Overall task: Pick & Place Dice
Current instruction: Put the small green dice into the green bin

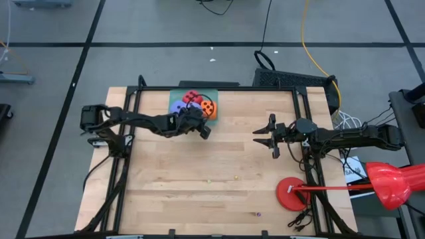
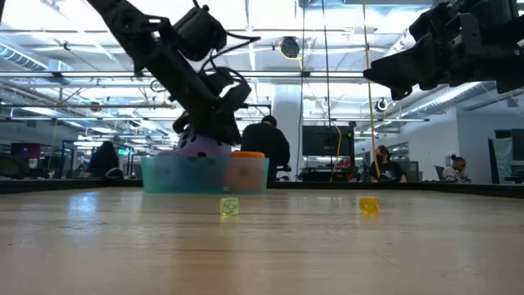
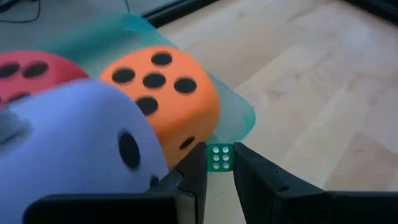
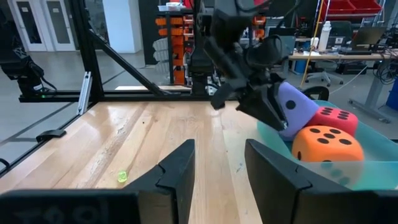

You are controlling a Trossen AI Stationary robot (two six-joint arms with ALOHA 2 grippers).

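Between my left fingertips (image 3: 219, 167) sits a tiny green die (image 3: 219, 157), six white pips facing me; the two fingers flank it closely, but I cannot tell whether they press it or only bracket it. My left gripper (image 1: 202, 130) hangs at the tray's (image 1: 174, 94) near right corner, above the table (image 1: 219, 172). Just past the fingers the orange die (image 3: 163, 93) fills part of the view, dark pips on its top face, sitting at the tray's edge. Touching it on one side is a purple die (image 3: 81, 140), very close to my wrist, one dark pip showing. Beyond both, the red die (image 3: 28, 70) shows two dark pips. From above, red (image 1: 192, 98), orange (image 1: 209, 107) and purple (image 1: 177, 105) bunch together on the teal tray at the table's far edge; a second purple cube I cannot pick out for sure. At table height, the tray (image 2: 164, 174) reads as a pale translucent box with purple (image 2: 201, 147) rising over its rim. Three more small dice lie on bare wood, well apart from the tray: a yellow-green one (image 2: 229, 206), a yellow one (image 2: 368, 205) and a purple one. My right gripper (image 1: 271, 139) waits mid-table on the right, off the surface, fingers part open and holding nothing.
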